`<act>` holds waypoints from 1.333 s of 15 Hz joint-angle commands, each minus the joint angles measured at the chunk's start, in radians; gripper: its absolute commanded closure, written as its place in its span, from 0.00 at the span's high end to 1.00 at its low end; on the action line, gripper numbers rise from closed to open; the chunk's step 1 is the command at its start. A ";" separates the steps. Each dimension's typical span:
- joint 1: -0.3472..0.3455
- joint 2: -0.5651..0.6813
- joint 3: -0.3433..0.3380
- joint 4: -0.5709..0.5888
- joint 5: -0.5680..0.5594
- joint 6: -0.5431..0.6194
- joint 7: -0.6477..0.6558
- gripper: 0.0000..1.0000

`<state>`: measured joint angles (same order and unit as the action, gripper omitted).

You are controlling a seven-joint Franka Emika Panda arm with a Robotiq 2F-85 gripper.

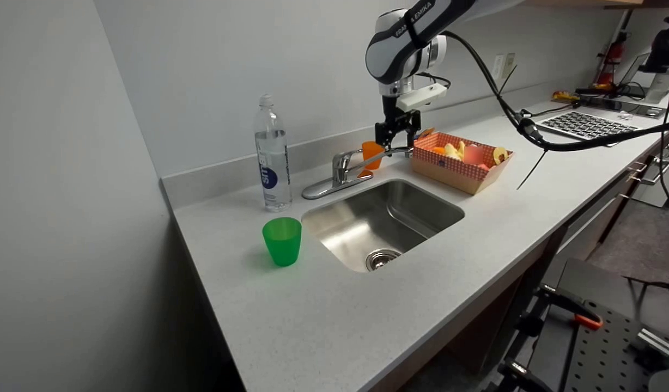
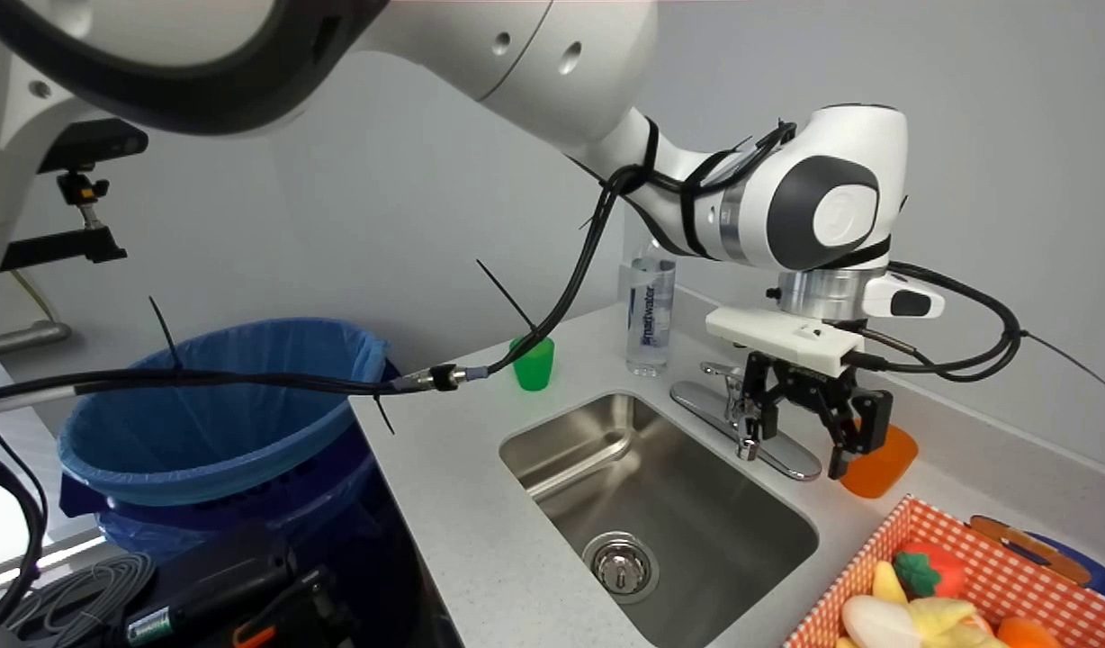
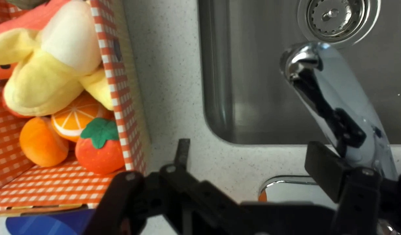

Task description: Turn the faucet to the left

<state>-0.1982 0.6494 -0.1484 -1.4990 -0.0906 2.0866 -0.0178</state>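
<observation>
**Gripper [image 3: 251,155] spread wide, one finger [image 3: 326,173] just beside the faucet [image 1: 340,171]**

Faucet sits on the counter [image 1: 312,321], along the edge of the sink [image 2: 696,540] nearest the wall [image 2: 1011,162]. Its chrome spout [image 3: 355,98] reaches out over the sink, slanted toward the end where the red-checked basket [image 1: 443,173] stands.

I have the arm [image 2: 534,81] overhead, gripper pointing down near the sink's wall-side corner at that basket end. Fingers are well apart: in my wrist view the counter and the sink corner show through the gap. The spout runs along the outer side of one finger; I can't tell if they touch.

Around the sink:
- Drain [image 2: 621,565] in its floor, toward the edge across from the faucet.
- Green cup [image 1: 283,242], upright, just beside the end across from the basket.
- Clear bottle [image 1: 273,169], capped, blue label, upright, near the wall-side corner at the green-cup end.
- Orange cup [image 2: 885,463] on the wall side, partly hidden by my gripper in an exterior view; can't tell if those two touch.
- Basket just beside its end, holding toy fruit [image 3: 45,80], including a strawberry [image 3: 101,156].
- Bin [image 2: 220,432] with a blue liner, well apart, past the counter edge.
</observation>
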 commanded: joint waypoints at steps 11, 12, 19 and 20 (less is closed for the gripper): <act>-0.051 -0.129 0.034 -0.091 0.040 -0.035 -0.175 0.00; -0.048 -0.146 0.042 -0.112 0.044 -0.037 -0.193 0.00; -0.034 -0.221 0.074 -0.196 0.049 -0.110 -0.271 0.00; -0.034 -0.226 0.077 -0.198 0.054 -0.121 -0.279 0.00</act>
<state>-0.2376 0.4800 -0.0879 -1.6372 -0.0705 2.0139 -0.2617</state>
